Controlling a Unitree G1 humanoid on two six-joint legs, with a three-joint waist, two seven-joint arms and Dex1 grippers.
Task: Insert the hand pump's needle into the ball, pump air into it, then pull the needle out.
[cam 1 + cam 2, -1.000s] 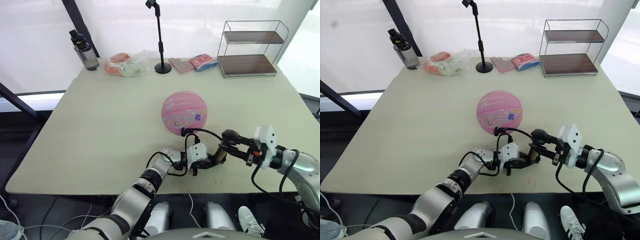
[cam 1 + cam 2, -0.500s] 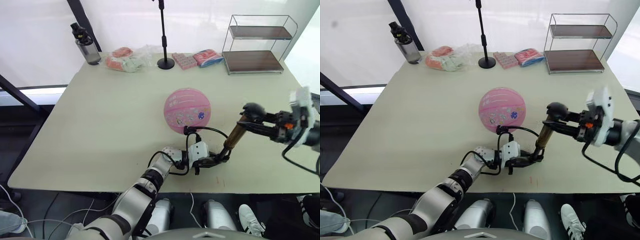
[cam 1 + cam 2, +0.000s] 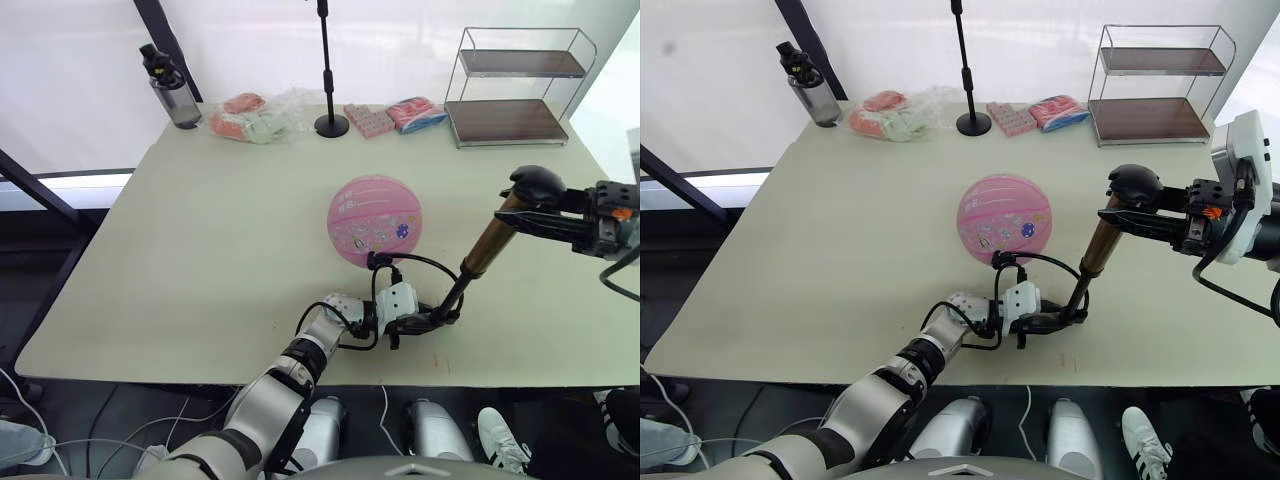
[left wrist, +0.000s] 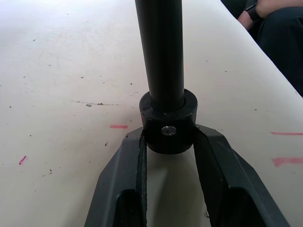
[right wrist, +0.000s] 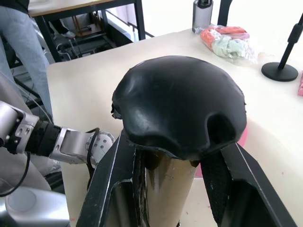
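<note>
2 pincers (image 3: 440, 318) (image 3: 545, 212) clamping hand pump (image 3: 487, 247), ball (image 3: 373, 221) beside

Left gripper (image 4: 166, 142): fingers (image 4: 215, 161) clamped on hand pump's (image 4: 163, 71) black end cap.
Table (image 4: 61, 85): pale, red marks.

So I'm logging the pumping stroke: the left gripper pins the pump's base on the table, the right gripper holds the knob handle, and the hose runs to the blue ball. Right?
One thing is off: the ball is pink, not blue, as the left eye view shows. The rest stands: the left gripper clamps the hand pump at its base cap, the right gripper holds the knob handle, and the hose runs to the ball.
</note>
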